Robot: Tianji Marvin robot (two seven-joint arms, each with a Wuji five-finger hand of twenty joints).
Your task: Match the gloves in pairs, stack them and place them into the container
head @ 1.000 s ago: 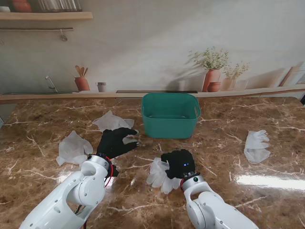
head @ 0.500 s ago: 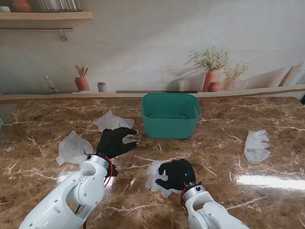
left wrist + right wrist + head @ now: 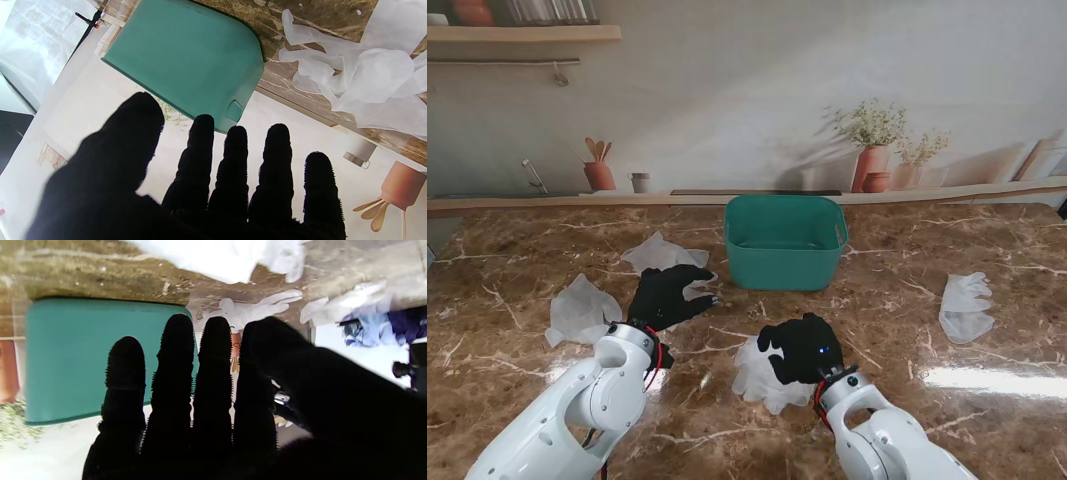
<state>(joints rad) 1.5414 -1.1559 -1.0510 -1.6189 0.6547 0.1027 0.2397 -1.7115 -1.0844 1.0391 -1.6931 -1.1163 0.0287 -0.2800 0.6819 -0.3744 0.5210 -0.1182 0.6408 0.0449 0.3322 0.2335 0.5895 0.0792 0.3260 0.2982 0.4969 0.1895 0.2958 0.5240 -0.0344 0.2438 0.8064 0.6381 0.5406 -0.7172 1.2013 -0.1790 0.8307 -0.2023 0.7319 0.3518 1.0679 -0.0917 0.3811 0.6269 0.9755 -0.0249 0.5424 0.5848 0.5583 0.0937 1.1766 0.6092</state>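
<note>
My right hand [image 3: 800,347], black with its fingers [image 3: 213,373] partly curled, hovers over a translucent white glove [image 3: 755,376] lying crumpled on the marble, close to me at the centre. The glove [image 3: 217,256] shows under the fingertips in the right wrist view, and the hand holds nothing. The left hand [image 3: 670,295] is open with fingers [image 3: 233,173] spread, between two more white gloves [image 3: 580,310] [image 3: 659,252]. The teal container [image 3: 785,240] stands farther from me at the centre. Another glove [image 3: 965,305] lies far right.
A wooden ledge [image 3: 547,205] runs along the table's far edge, against the printed kitchen backdrop wall. The container [image 3: 186,60] and a glove [image 3: 367,73] lie ahead of the left fingers. The container's wall [image 3: 83,350] fills the left part of the right wrist view.
The right hand rose a little over the glove with its fingers opened a little. The glove under it has barely shifted. The left hand stayed put.
</note>
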